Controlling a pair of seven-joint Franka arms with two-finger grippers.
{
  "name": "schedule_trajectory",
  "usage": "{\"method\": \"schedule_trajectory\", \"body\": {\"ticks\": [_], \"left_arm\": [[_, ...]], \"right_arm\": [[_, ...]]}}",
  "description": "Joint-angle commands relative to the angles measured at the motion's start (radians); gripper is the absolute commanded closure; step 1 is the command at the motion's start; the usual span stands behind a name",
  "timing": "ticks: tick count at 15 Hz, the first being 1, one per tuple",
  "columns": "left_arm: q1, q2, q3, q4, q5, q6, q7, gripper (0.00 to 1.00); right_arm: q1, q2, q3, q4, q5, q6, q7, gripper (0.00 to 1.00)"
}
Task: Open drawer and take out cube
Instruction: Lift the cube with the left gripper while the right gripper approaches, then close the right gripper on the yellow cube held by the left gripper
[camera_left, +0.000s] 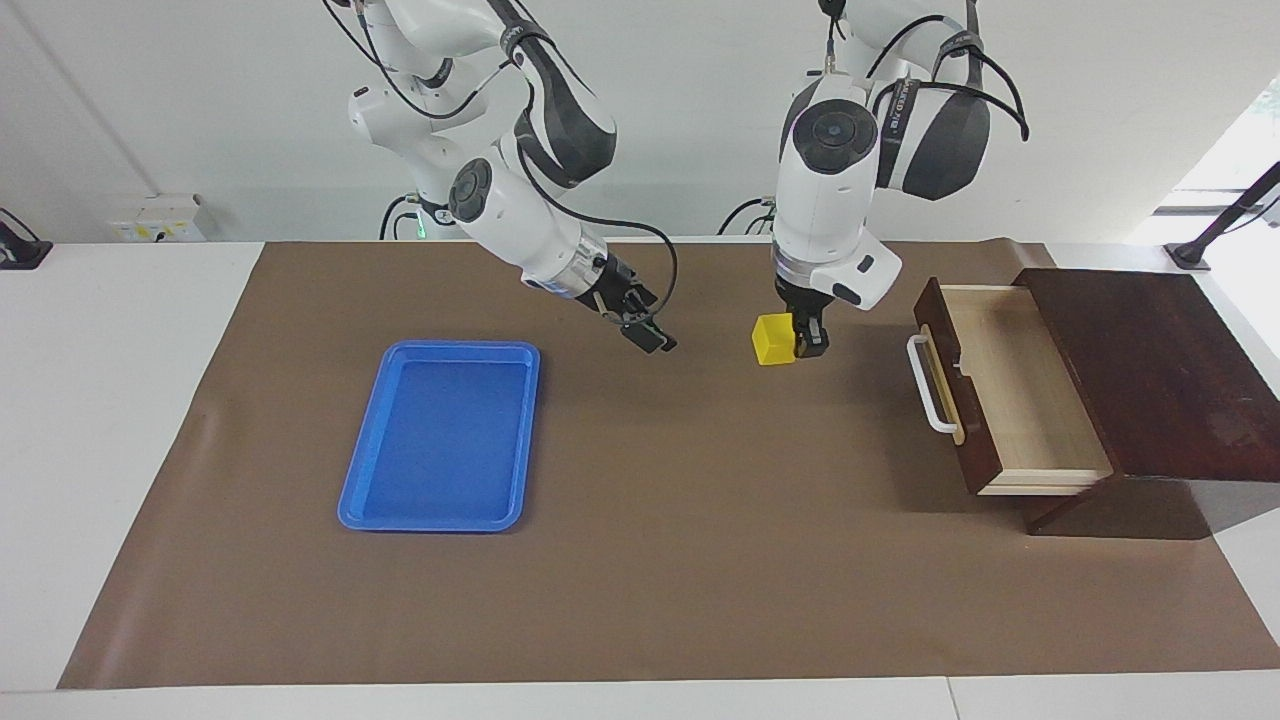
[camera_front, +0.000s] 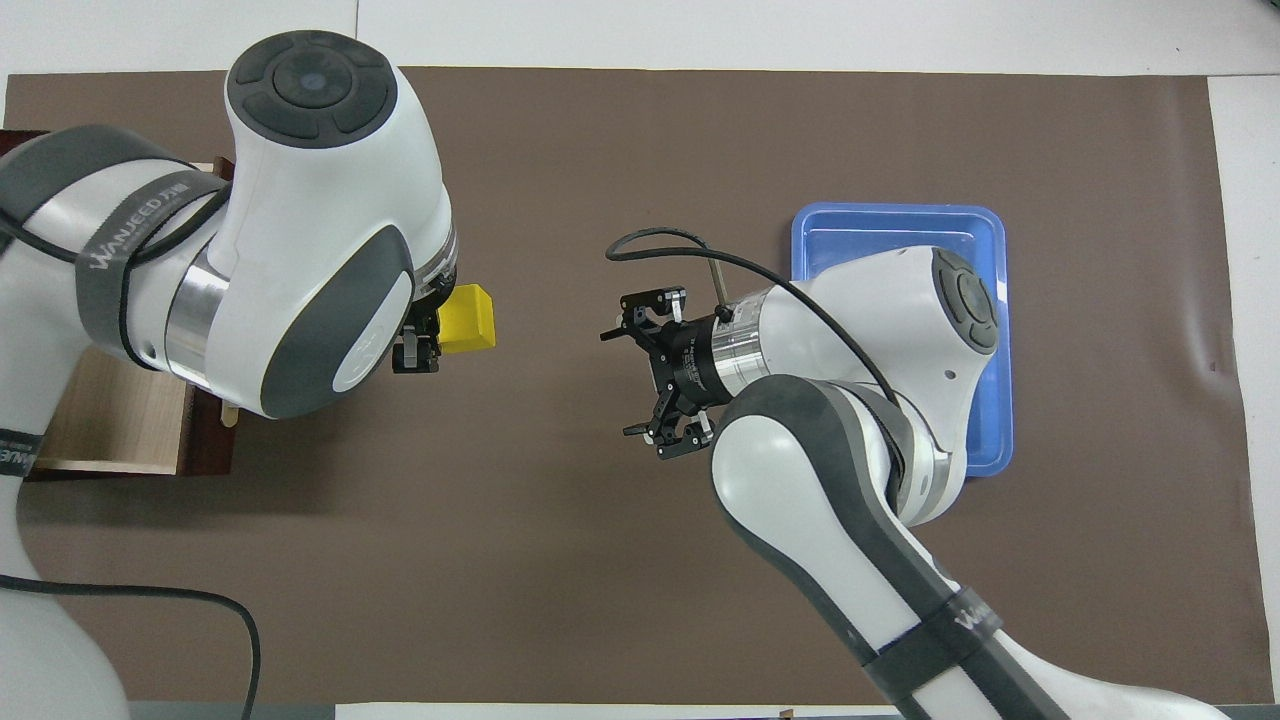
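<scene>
The left pincer (camera_left: 797, 338) hangs over bare brown mat (camera_left: 640, 560) on the worktop (camera_left: 110, 400), between the drawer (camera_left: 1010, 400) and the right pincer (camera_left: 645, 330). Toward the left arm's end of the worktop, the drawer stands pulled well out of its dark wooden box (camera_left: 1140, 370), its pale inside showing nothing in it and its white handle (camera_left: 930, 385) turned toward the left pincer, with a strip of open mat between them. Toward the right arm's end, the mat lies open up to the right pincer, and past that sits the blue tray (camera_left: 440, 435), well apart from the cube (camera_left: 773, 339).

The left pincer points straight down and is closed on the yellow cube; one dark finger (camera_left: 810, 335) presses its side toward the drawer. Whether the cube touches the mat cannot be told.

The right pincer, tilted, is over the mat between the cube and the tray, with its fingers (camera_front: 655, 305) spread wide and holding nothing.
</scene>
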Motion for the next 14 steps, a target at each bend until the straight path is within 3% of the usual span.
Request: {"method": "schedule_trajectory", "body": {"ticks": [1, 8, 14], "left_arm": [[-0.021, 0.012, 0.014, 0.023, -0.022, 0.011, -0.027, 1.0], [-0.031, 0.011, 0.015, 0.014, -0.037, 0.037, -0.032, 1.0], [-0.031, 0.006, 0.015, 0.0, -0.037, 0.056, -0.036, 0.99]], "right_arm": [[0.01, 0.07, -0.002, 0.041, 0.1, 0.028, 0.029, 0.0], [0.027, 0.185, -0.001, 0.207, 0.154, 0.031, 0.084, 0.0], [0.047, 0.206, -0.001, 0.233, 0.219, 0.118, 0.177, 0.0]]}}
